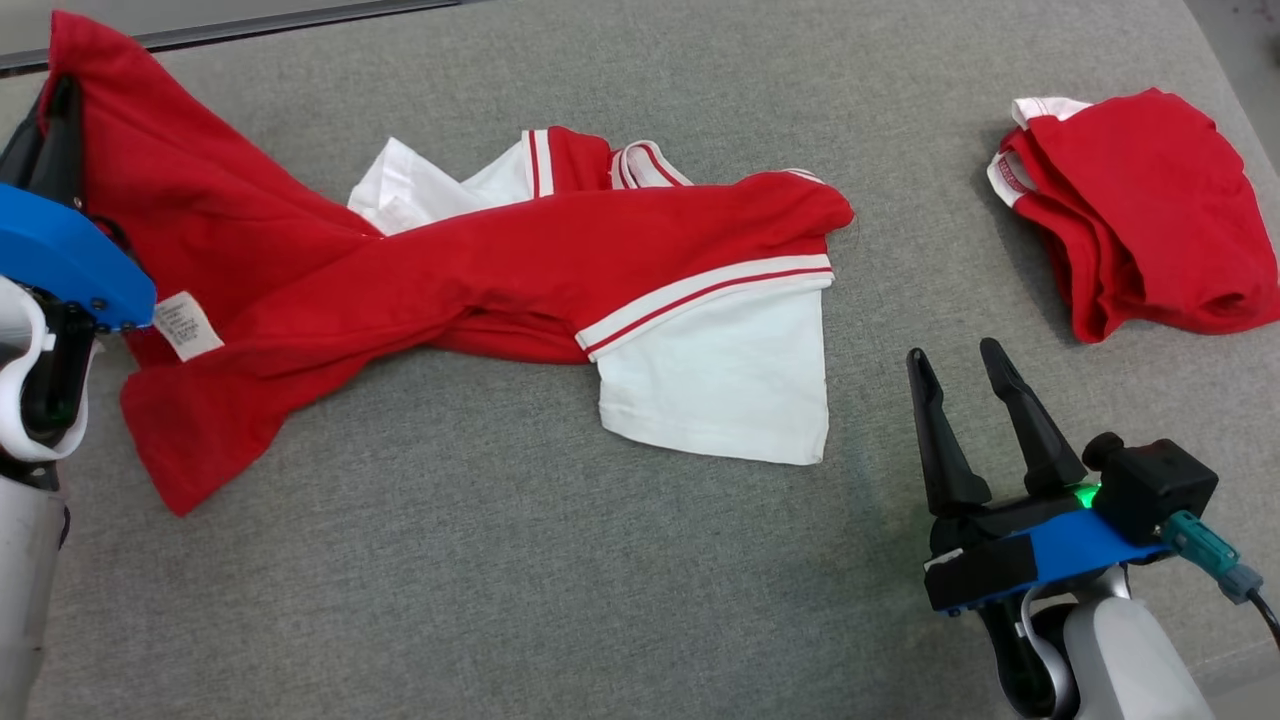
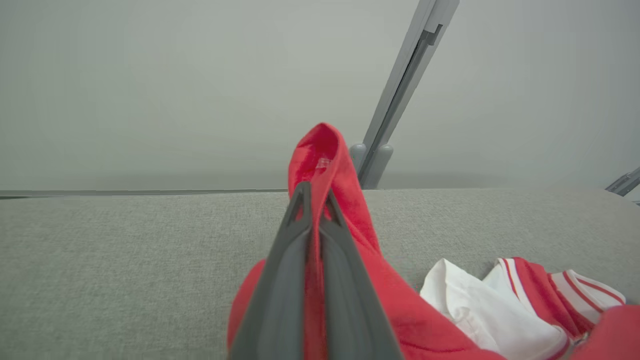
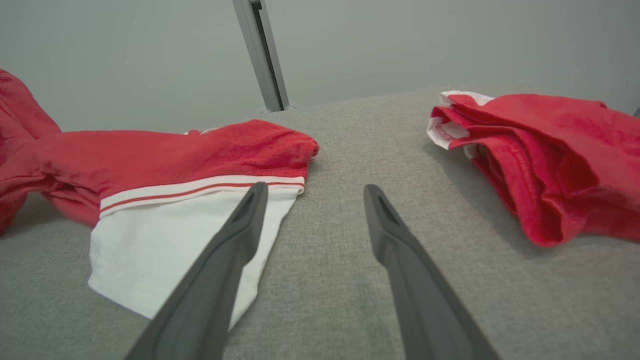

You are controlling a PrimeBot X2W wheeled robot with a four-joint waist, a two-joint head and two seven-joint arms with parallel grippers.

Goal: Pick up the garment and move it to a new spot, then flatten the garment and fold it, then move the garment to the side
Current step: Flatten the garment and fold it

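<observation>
Garment [image 1: 450, 280], soft & light, is lying twisted from worktop's [image 1: 500, 600] left edge to mid, left jaws pinching its raised red corner tight. Right jaws are hovering open, empty, nr white panel [image 1: 720, 400], prob. next grab pt.

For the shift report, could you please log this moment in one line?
left end effector: shut on twisted red-and-white fabric shirt, corner lifted | right end effector: open | folded red fabric garment: far right

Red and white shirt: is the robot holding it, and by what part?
Yes. The left gripper is shut on a red fold at one end of the shirt. The right gripper is open, holding nothing.
</observation>
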